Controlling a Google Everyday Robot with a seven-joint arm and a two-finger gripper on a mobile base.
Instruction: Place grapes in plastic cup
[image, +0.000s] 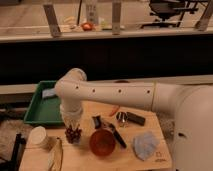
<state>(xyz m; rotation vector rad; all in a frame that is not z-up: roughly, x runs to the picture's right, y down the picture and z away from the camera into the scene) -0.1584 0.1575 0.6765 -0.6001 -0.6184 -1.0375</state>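
Note:
The grapes (74, 134), a small dark red-purple bunch, sit at the left of the wooden table (90, 160). My gripper (73, 127) points straight down right on top of them, at the end of the white arm (110, 93) that reaches in from the right. A small pale blue object (49, 93), which looks like the plastic cup, lies in the green tray (39, 111) behind the arm, partly hidden by it.
An orange bowl (102, 142) stands just right of the grapes. A white paper cup (39, 136) stands to their left, above a clear wrapper (56, 156). Black tools (118, 136), a black box (135, 118) and a crumpled blue cloth (145, 145) lie to the right.

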